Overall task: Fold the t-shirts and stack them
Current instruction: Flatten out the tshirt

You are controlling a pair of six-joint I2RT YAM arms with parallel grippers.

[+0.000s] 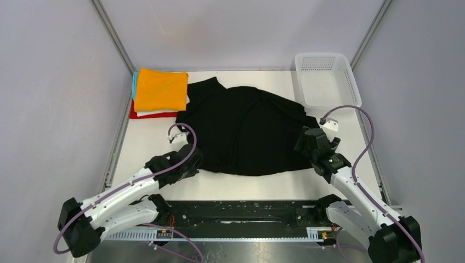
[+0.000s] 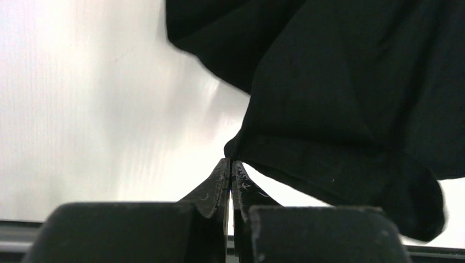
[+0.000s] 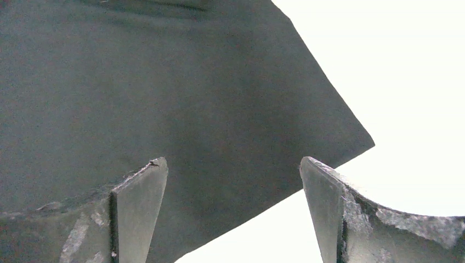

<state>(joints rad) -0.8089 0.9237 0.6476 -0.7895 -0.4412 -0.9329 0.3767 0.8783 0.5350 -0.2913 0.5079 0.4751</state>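
Surroundings: a white mesh basket point(image 1: 351, 82) stands at 1 o'clock on the table point(image 1: 148, 142), just beyond the shirt's far right edge and not touching it.
In the way: a projecting part of the black t-shirt point(image 1: 247, 131) reaches the folded stack at 10 o'clock and touches its near right side.
Black shirt, place: centre of the table, lying rumpled and unfolded.
Black shirt, axis: the long axis runs roughly from 10 o'clock to 4 o'clock. The narrow projecting part points to 11 o'clock and the wide hem side faces 6 o'clock.
Stack, place: the orange shirt point(image 1: 162, 89) lies on top. The white one point(image 1: 159, 113) and the red one point(image 1: 140, 114) show beneath its near edge, and the teal one point(image 1: 135, 82) shows along its left.
Count: five shirts in all, one black and loose and four folded. One basket, two arms.
Left gripper point(image 1: 191, 159): at the shirt's 8 o'clock corner. The jaws are pressed together, with the hem corner caught at the fingertips point(image 2: 226, 178).
Right gripper point(image 1: 307, 143): at the shirt's 4 o'clock edge. The jaws are spread wide and hold nothing, with black cloth lying between and beyond them.
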